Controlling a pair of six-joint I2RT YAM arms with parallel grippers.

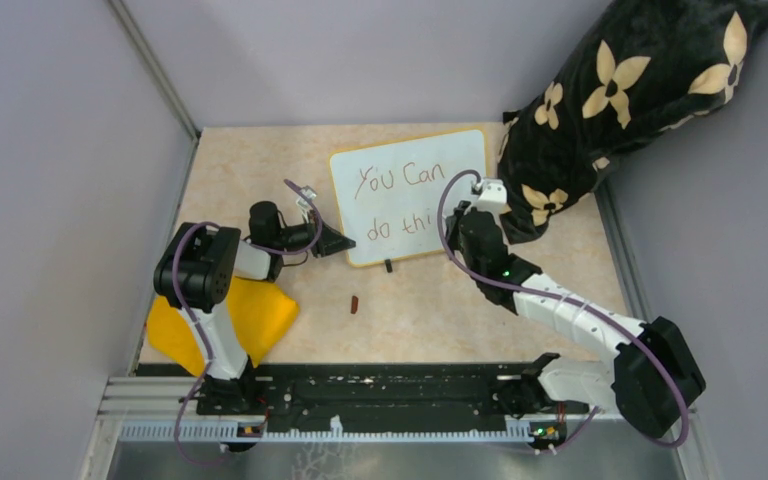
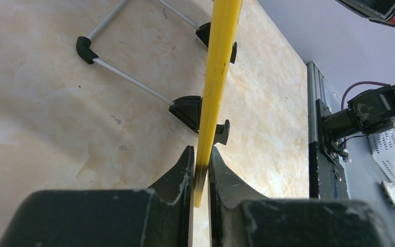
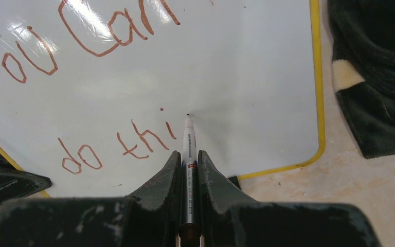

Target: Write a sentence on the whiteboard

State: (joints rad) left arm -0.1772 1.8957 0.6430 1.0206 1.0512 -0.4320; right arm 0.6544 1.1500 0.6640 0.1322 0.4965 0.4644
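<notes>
The whiteboard (image 1: 415, 195) stands tilted at mid-table, white with a thin yellow frame (image 2: 217, 77). The sentence (image 1: 400, 180) reads "You can" above "do thi" in thin brown strokes; it also shows in the right wrist view (image 3: 133, 141). My left gripper (image 1: 332, 241) is shut on the board's left yellow edge, fingers (image 2: 185, 170) pinching it. My right gripper (image 3: 189, 157) is shut on a white marker (image 3: 188, 149). The marker's tip is at the board surface just right of the "i". The right gripper (image 1: 475, 210) covers the board's lower right part in the top view.
A black pillow with cream flowers (image 1: 620, 100) lies against the board's right side. A yellow cloth (image 1: 250, 315) lies by the left arm. A small dark marker cap (image 1: 355, 303) lies in front of the board. The board's wire stand (image 2: 128, 77) and black feet rest behind it.
</notes>
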